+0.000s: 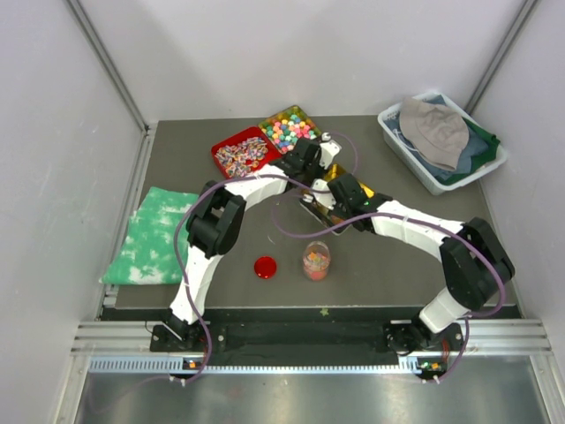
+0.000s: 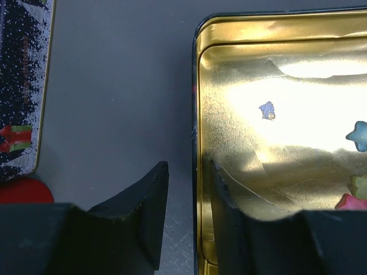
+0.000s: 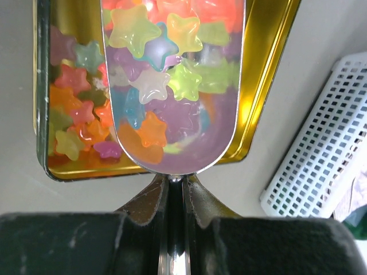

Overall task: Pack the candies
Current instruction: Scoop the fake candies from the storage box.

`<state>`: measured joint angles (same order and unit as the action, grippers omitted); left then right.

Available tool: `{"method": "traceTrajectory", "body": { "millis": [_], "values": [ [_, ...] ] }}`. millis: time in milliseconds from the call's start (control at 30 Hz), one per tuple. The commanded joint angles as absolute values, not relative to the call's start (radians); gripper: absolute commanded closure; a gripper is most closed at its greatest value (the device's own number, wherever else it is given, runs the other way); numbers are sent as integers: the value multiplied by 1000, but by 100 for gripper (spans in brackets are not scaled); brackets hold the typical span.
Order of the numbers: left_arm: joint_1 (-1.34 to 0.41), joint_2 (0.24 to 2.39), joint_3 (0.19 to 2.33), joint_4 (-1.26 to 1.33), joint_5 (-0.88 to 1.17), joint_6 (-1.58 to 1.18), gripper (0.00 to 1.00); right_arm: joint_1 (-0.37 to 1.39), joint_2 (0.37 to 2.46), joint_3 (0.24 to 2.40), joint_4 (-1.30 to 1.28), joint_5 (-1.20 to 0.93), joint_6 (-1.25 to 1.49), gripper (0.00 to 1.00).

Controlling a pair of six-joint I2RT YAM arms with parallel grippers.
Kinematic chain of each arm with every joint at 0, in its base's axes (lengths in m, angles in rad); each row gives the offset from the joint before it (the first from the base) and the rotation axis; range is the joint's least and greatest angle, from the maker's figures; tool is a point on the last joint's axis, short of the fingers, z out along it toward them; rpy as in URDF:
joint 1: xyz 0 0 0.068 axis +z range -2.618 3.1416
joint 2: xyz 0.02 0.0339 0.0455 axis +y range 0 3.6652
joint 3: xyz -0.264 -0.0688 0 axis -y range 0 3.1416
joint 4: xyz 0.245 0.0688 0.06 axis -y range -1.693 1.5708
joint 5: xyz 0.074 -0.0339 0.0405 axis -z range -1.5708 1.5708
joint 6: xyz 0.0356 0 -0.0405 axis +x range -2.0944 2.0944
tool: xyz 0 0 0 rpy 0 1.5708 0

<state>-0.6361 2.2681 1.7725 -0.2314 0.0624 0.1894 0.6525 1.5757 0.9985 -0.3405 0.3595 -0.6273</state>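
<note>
The candies are glossy star-shaped jelly pieces. Many lie in a gold tin point(image 3: 265, 86), piled at its left side point(image 3: 71, 114). My right gripper point(image 3: 175, 184) is shut on the handle of a metal scoop point(image 3: 198, 150), which is heaped with candies point(image 3: 135, 28) and sits over the tin. My left gripper point(image 2: 188, 172) is open and straddles the tin's rim point(image 2: 198, 86), one finger inside and one outside. A few stray candies point(image 2: 358, 134) lie on the tin's bare floor. From above, both grippers point(image 1: 309, 163) point(image 1: 342, 193) meet at the tin point(image 1: 337, 175).
A small clear jar point(image 1: 316, 261) holding candies stands at front centre with a red lid point(image 1: 265, 267) beside it. A red tray of striped sweets point(image 1: 240, 152) and a tin of pastel balls point(image 1: 287, 128) are behind. A green cloth point(image 1: 154, 234) lies left. A white basket point(image 1: 441, 141) stands right.
</note>
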Motion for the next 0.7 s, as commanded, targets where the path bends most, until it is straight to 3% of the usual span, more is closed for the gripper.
{"method": "traceTrajectory", "body": {
  "millis": [0,167,233,533,667],
  "values": [
    [-632,2273,1781,-183,112,175,55,666,1574,1060,-307,376,-623,100],
    [-620,2273,1807,-190,118,158,16,666,1572,1063,-322,377,-621,100],
    [-611,2267,1833,-193,121,150,10,664,1574,1065,-327,379,-621,100],
    [-584,2206,1899,-245,227,120,3,672,1586,1077,-336,388,-626,100],
    [-569,2192,1902,-256,169,112,1,672,1560,1089,-336,385,-627,100]
  ]
}}
